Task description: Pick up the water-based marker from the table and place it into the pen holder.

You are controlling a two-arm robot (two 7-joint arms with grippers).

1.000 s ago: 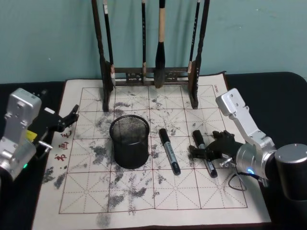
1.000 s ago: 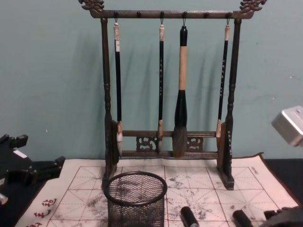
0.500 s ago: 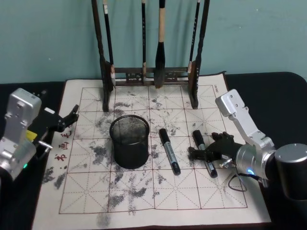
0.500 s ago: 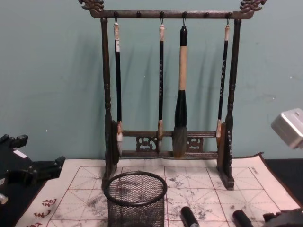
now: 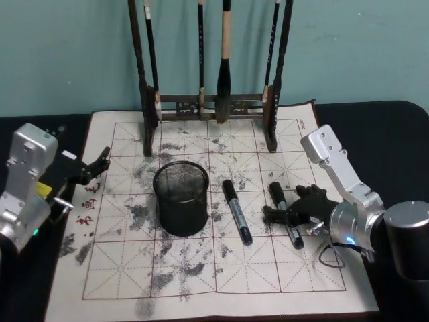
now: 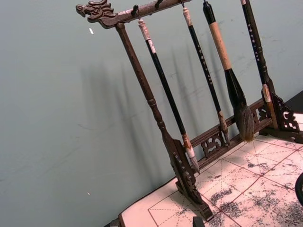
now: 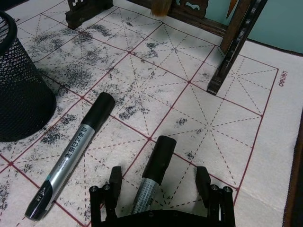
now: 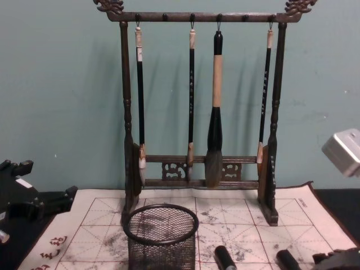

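Right hand [image 7: 158, 172] sunk slightly since second ago; spread wide astride marker [image 5: 277, 194], far right of holder [image 5: 179, 213]. We fear off-centre closing rolls it away, toward second marker [image 5: 236, 211] between. Left hand [image 5: 92, 168] parked left of holder.

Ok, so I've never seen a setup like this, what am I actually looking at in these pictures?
It is a robot with two arms, each ending in a gripper. One picture looks down from its head, one looks forward from its chest, and one comes from each wrist. On an ink-stained practice mat stand a black mesh pen holder and a wooden brush rack with hanging brushes. One marker lies beside the holder, and a second marker lies further right. The right gripper is open and low, its fingers either side of the second marker, not gripping it. The left gripper sits open at the mat's left edge, holding nothing.
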